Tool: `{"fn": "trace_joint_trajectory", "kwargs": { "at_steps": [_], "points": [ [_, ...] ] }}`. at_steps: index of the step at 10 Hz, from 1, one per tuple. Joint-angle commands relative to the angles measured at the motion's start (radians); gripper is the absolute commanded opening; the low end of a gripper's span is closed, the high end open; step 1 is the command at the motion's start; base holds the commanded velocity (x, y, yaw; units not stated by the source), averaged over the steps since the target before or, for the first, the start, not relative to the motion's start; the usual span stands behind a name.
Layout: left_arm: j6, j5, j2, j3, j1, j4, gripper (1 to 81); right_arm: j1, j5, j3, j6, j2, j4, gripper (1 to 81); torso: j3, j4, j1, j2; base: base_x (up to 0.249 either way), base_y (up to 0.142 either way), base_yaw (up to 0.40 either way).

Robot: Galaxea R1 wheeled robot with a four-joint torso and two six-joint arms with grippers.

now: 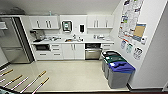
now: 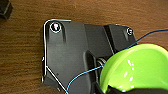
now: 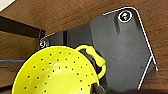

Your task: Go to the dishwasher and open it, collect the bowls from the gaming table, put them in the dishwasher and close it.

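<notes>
Pale glossy floor (image 1: 67, 75) carrying three lidded bins (image 1: 117, 71) in a row along its right edge, by the wall. Near the bottom-left corner, striped rods with wooden handles (image 1: 32, 81), perhaps the foosball table's, jutting over.

floor (image 1: 70, 72) open – bins (image 1: 117, 71) crowd right

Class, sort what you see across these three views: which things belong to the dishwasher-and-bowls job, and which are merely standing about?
Belong to the job:
- dishwasher, closed
- lime green bowl
- yellow perforated bowl

Just standing about:
- fridge
- three waste bins
- wall posters
- sink
- football-table rods
</notes>
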Motion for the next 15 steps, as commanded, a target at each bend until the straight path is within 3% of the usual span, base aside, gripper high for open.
{"fn": "trace_joint_trajectory", "kwargs": {
  "at_steps": [1,15],
  "points": [
    [-0.001,0.027,-0.018,-0.004,-0.033,-0.002,1.0,0.044,-0.035,0.011,-0.001,-0.008,-0.014,1.0,0.000,0.000,0.000,0.000,0.179,0.000,0.000],
    [-0.001,0.027,-0.014,-0.004,-0.035,-0.002,1.0,0.039,-0.035,0.008,-0.001,-0.011,-0.014,1.0,0.000,0.000,0.000,0.000,0.185,0.000,0.000]
  ]
}}
